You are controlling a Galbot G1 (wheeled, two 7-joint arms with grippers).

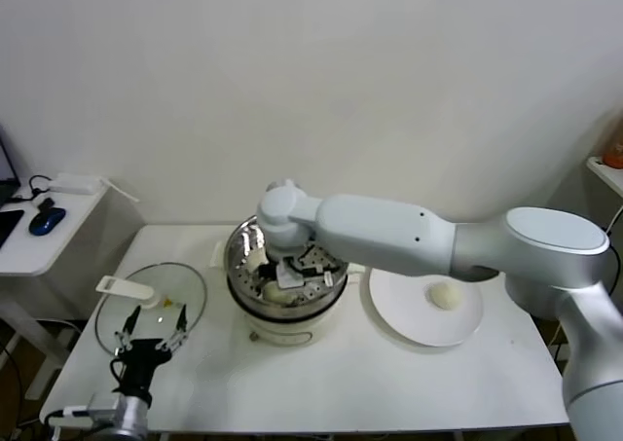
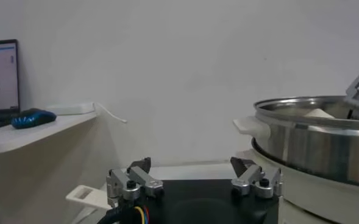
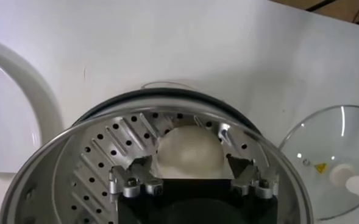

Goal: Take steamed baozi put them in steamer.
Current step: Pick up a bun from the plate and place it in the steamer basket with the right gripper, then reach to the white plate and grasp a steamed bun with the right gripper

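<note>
The steamer [image 1: 237, 249], a shiny steel pot on a white base, stands mid-table. My right gripper [image 1: 292, 274] reaches down inside it. In the right wrist view the right gripper [image 3: 189, 163] is open, its fingers [image 3: 138, 168] on either side of a cream-white baozi [image 3: 188, 149] that rests on the perforated tray [image 3: 100, 167]. The head view shows two baozi in the pot [image 1: 256, 263] [image 1: 275, 292]. One more baozi [image 1: 444, 294] lies on the white plate [image 1: 404, 316]. My left gripper [image 1: 151, 334] is open and empty, parked well above the table near the front left edge.
A round glass lid [image 1: 185, 290] with a white handle [image 1: 125, 287] lies left of the steamer, just beyond my left gripper. A side table [image 1: 29, 246] with a blue mouse stands at far left. The left wrist view shows the steamer's wall [image 2: 313, 140].
</note>
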